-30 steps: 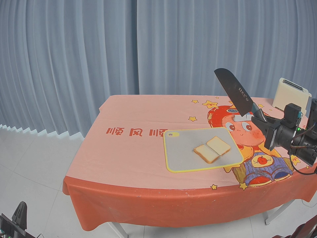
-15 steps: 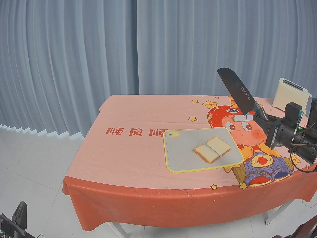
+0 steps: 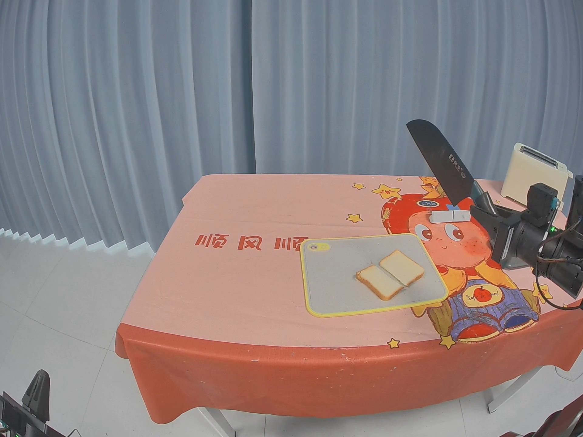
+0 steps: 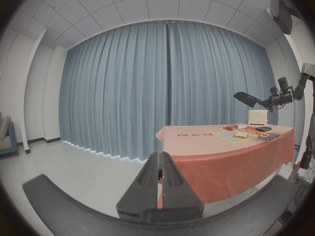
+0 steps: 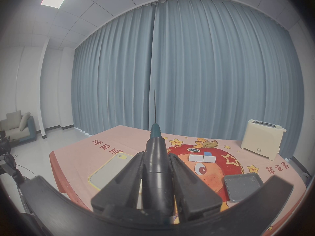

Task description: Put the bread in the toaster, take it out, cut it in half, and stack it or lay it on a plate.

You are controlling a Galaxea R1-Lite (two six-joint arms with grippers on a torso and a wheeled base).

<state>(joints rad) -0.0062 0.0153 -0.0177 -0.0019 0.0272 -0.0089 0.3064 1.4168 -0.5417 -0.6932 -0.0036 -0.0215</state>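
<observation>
Two halves of the bread (image 3: 389,274) lie side by side on the yellow-rimmed grey cutting board (image 3: 340,280), which also shows far off as the cutting board (image 4: 226,136). My right gripper (image 3: 493,213) hangs above the table's right part, shut on the handle of a black knife (image 3: 442,161) whose blade points up and away. The right wrist view looks edge-on along the knife (image 5: 155,141). The cream toaster (image 3: 535,173) stands at the far right, seen again as the toaster (image 5: 263,138). A dark square plate (image 5: 242,186) lies on the table. My left gripper (image 4: 160,177) is shut and empty, low and well left of the table.
A small white and blue holder (image 3: 450,215) lies on the printed orange tablecloth (image 3: 243,274) behind the board. Grey curtains (image 3: 243,68) hang behind the table. The left half of the table is bare cloth.
My right gripper has drawn back to the right and slightly up with the knife, away from the board. The bread halves and the board have stayed put.
</observation>
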